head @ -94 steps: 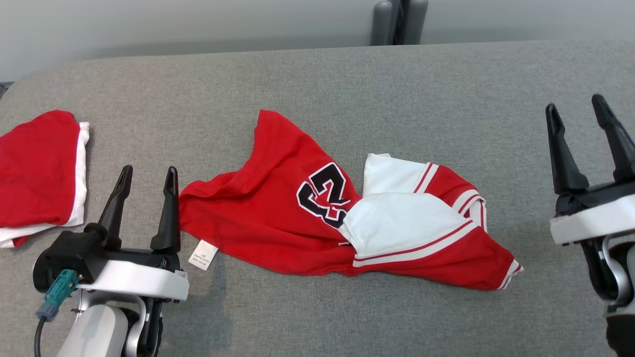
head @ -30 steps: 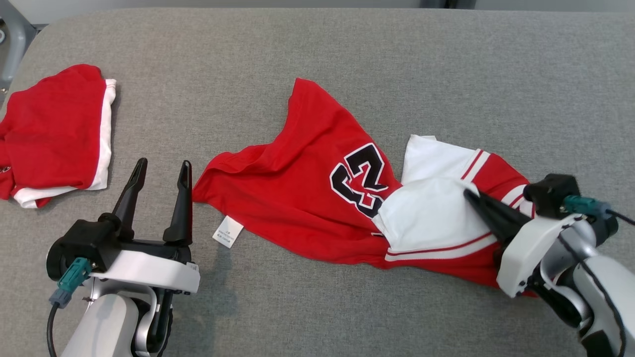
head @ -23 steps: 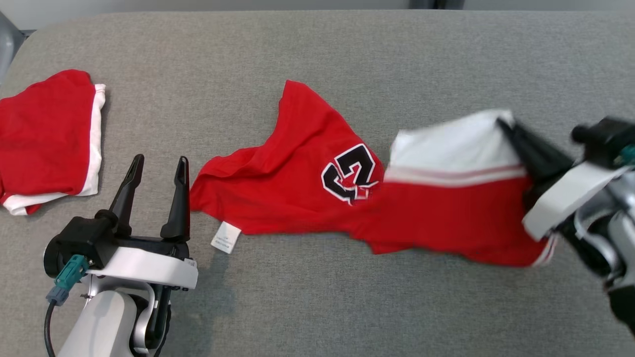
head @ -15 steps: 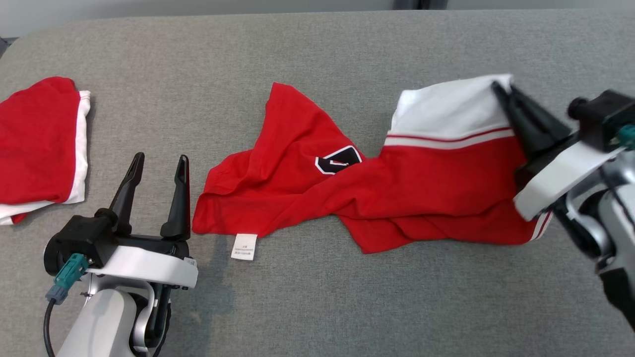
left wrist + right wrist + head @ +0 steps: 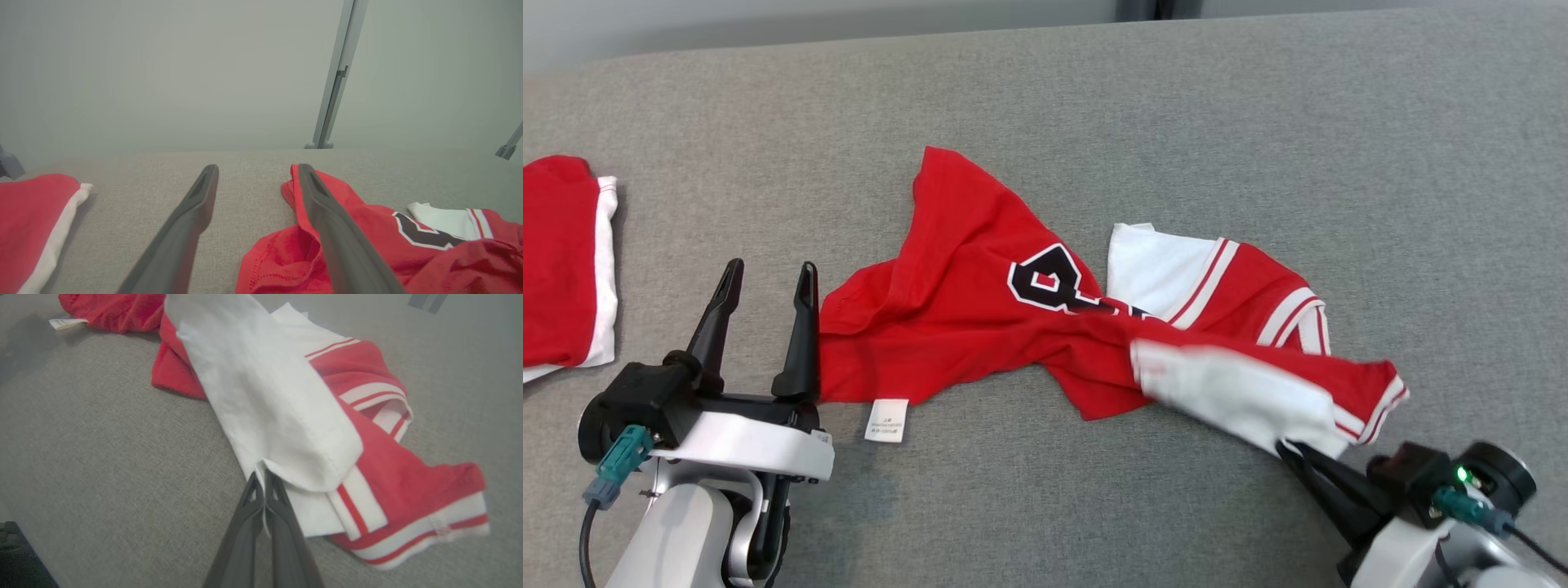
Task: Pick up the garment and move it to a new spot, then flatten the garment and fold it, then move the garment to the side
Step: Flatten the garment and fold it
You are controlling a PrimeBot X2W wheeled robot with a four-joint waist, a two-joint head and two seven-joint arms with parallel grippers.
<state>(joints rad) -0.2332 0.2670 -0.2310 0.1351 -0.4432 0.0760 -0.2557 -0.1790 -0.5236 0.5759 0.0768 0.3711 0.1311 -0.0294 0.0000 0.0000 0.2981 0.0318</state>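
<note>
garment [image 5: 964,327] dragged nearer, seemingly twisted, right end effector [image 5: 262,475] clamped on it, left end effector [image 5: 772,266] spread

Garment [image 5: 980,327] on table [image 5: 1258,122], centre, stretched left to right. Second garment [image 5: 560,261] far left, well apart. Left gripper [image 5: 772,265] between them, just beside garment's left edge. Label [image 5: 886,419] before that edge. Right gripper [image 5: 1286,447] touching garment's near right corner.
</note>
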